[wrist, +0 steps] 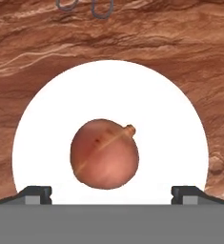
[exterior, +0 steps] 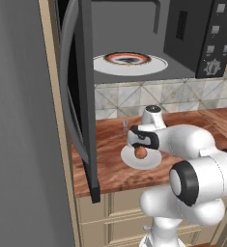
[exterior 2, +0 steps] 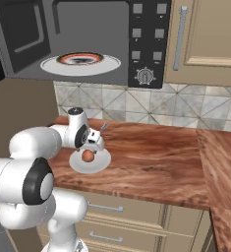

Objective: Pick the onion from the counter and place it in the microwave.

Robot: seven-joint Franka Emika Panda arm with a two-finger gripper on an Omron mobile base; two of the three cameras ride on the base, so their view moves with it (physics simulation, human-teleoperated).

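Observation:
The onion point(exterior: 141, 152) point(exterior 2: 88, 155) point(wrist: 105, 153), a small reddish-orange ball, lies on a white plate point(exterior: 127, 160) point(exterior 2: 105, 160) point(wrist: 37, 133) on the wood-grain counter point(exterior: 110, 140) point(exterior 2: 156, 157). My gripper point(exterior: 140, 144) point(exterior 2: 90, 146) point(wrist: 111, 194) hovers just above it and points down. It is open, with the fingertips point(wrist: 37, 193) wide apart on either side of the onion and not touching it. Above the counter the dark microwave point(exterior: 192, 34) point(exterior 2: 146, 39) stands with its door point(exterior: 83, 96) swung open to the left. Inside lies a white red-rimmed plate point(exterior: 129, 62) point(exterior 2: 80, 63).
A small grey metal utensil point(exterior: 124, 128) point(exterior 2: 103, 127) point(wrist: 85, 7) lies on the counter just behind the plate. A tiled backsplash point(exterior 2: 136, 110) runs under the microwave. A beige wall cabinet point(exterior 2: 205, 34) hangs to its right, and the counter turns a corner at the right point(exterior 2: 225, 162).

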